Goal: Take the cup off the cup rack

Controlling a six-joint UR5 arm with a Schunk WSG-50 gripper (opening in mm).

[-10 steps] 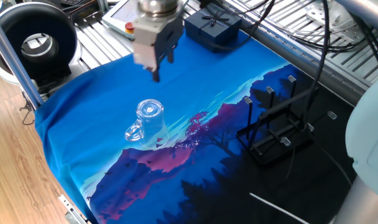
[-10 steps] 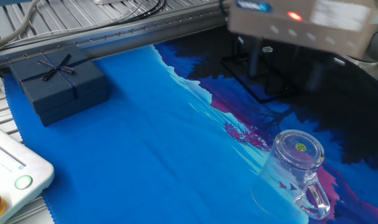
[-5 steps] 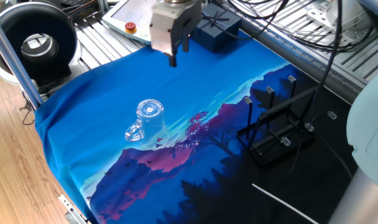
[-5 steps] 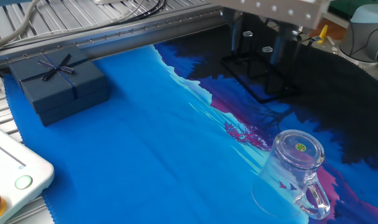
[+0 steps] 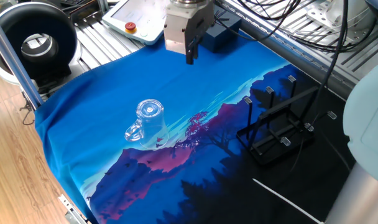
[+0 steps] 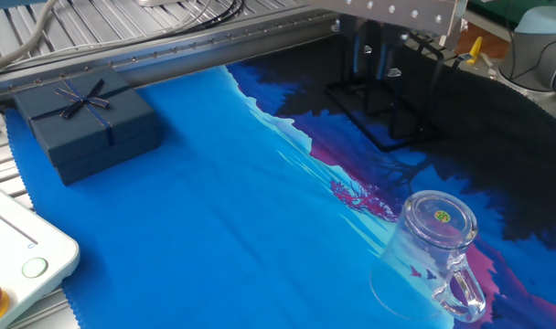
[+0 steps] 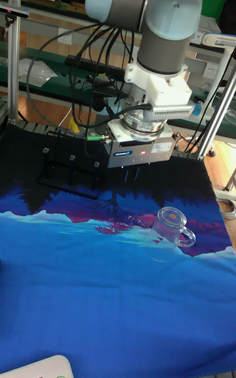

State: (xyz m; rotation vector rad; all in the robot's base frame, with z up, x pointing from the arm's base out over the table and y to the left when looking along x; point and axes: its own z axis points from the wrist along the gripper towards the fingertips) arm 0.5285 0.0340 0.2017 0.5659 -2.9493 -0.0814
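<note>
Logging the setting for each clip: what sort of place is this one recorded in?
Most likely a robotics lab or test bench. A robot arm works over a table of slotted aluminium rails draped with a printed cloth, with loose cables and a control pendant with a red stop button nearby.

hand (image 5: 190,57) | moved away from cup (image 5: 148,123) | now nearer dark blue box (image 5: 219,32)
</note>
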